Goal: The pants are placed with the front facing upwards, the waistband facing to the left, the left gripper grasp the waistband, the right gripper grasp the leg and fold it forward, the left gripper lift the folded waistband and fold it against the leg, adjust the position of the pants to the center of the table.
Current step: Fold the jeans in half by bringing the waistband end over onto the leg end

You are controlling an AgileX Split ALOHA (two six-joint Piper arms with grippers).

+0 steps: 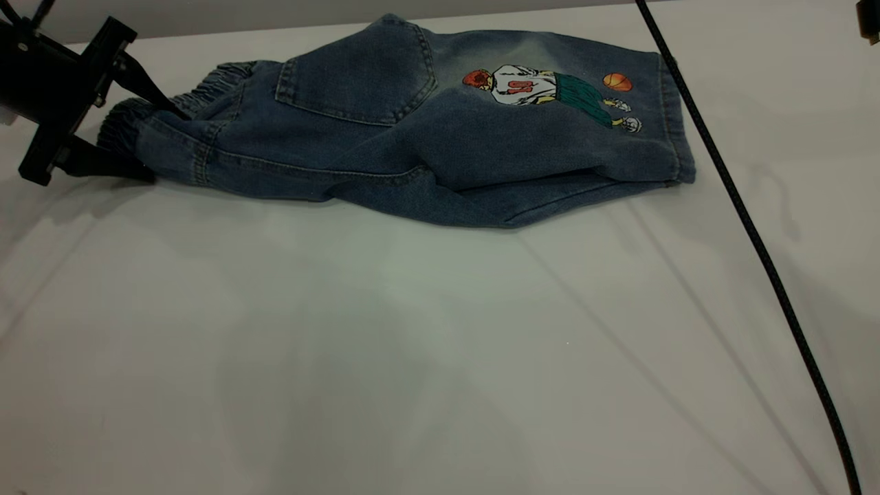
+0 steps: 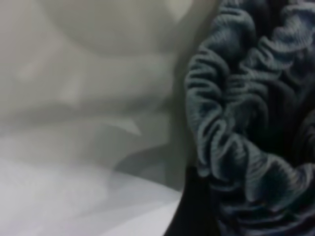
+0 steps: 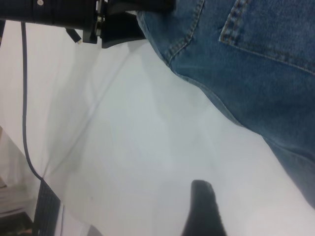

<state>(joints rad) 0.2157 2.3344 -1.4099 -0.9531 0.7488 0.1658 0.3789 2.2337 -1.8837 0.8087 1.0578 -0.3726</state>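
With the pants [image 1: 412, 130] already folded lengthwise, my left gripper [image 1: 148, 141] is spread around the waistband [image 1: 206, 89] near the table's [image 1: 412, 357] far left corner; next I judge it must pinch and lift it toward the leg [image 1: 584, 130], while I cannot tell the right gripper's [image 3: 204, 211] state.

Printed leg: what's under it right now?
The printed leg lies folded on top of the other leg, whose edge shows along the near side. The rest of that lower leg is covered, with the table beneath.
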